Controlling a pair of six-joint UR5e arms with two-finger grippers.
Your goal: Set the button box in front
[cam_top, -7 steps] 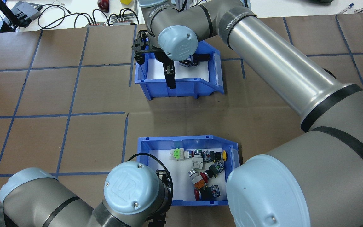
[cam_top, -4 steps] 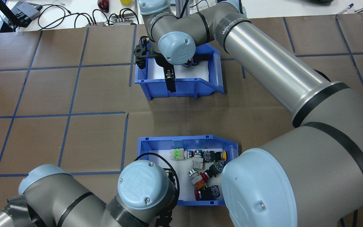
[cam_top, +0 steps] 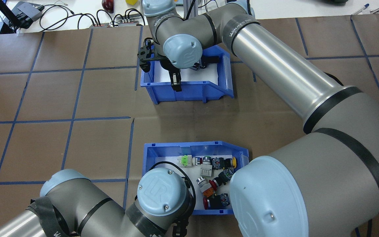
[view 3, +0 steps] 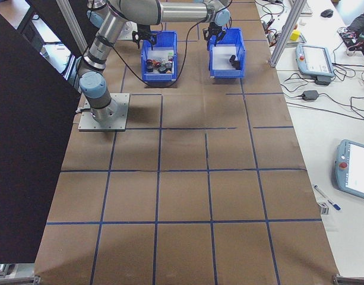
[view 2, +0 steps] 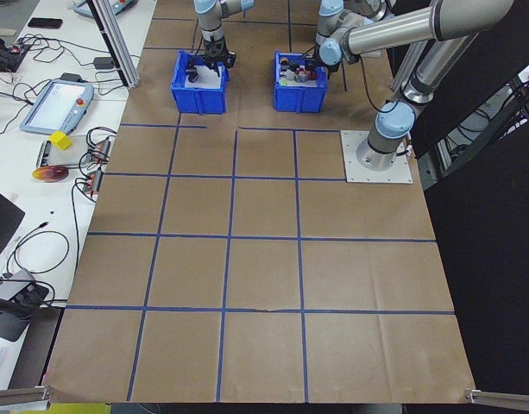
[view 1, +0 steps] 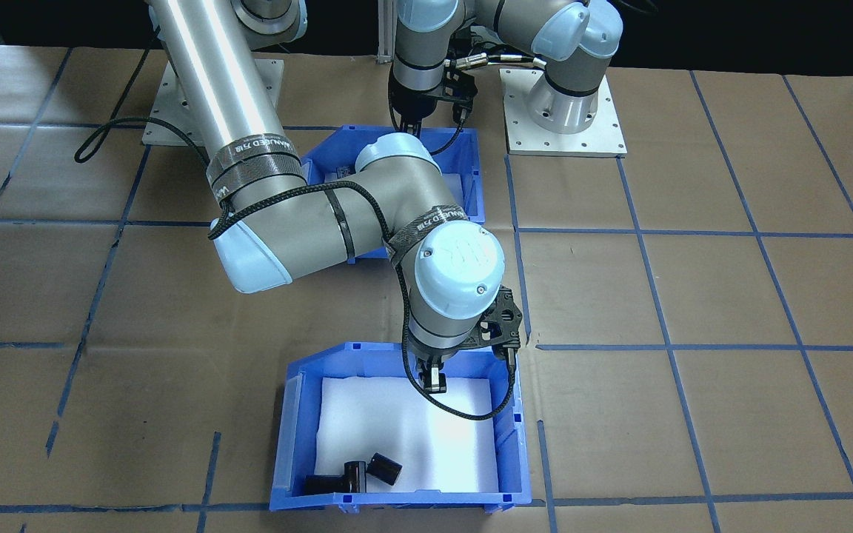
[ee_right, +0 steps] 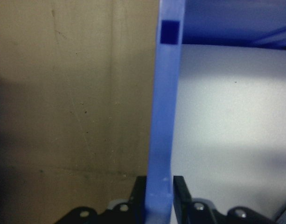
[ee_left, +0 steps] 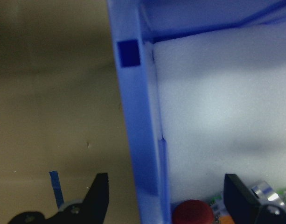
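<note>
1. My right gripper (ee_right: 157, 198) is clamped narrowly on one side wall of the other blue bin (cam_top: 189, 90); in the right wrist view one finger (ee_right: 184, 196) presses the inner face and the other sits against the outer face.
2. That bin lies at the far side of the tabletop (cam_top: 77, 98) in the overhead view. It has a white foam floor with a few dark cylinders (view 1: 367, 470) on it.
3. My left gripper (ee_left: 166, 196) is spread wide, straddling a side wall of the button box (cam_top: 163, 148). One finger (ee_left: 98, 196) hangs outside over the brown paper, the other (ee_left: 238, 196) inside above the foam. Neither finger touches the wall.
4. The button box sits on the tabletop close to my base, nearer than the other bin, well apart from it. Its push-button switches (cam_top: 214, 179), with red, green, orange and yellow caps, lie loose on its white foam.
5. A red cap (ee_left: 191, 212) shows just beside my inner left finger.
</note>
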